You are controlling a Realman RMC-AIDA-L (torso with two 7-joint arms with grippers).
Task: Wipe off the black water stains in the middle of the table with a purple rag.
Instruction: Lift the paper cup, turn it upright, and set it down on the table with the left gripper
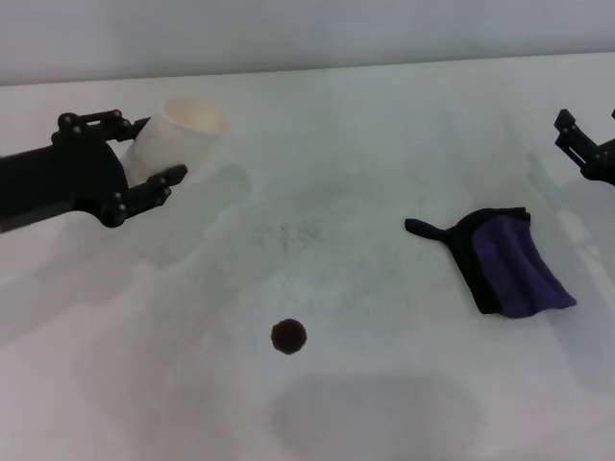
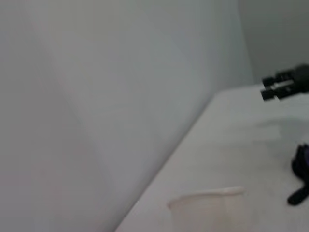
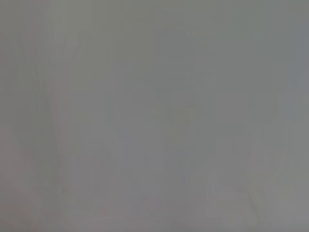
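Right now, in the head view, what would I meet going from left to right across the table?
Left gripper closed around a tilted white cup, then the black water stain nearer the front, then the purple rag with its black loop tail pointing left, then the right gripper at the right edge, above the table.
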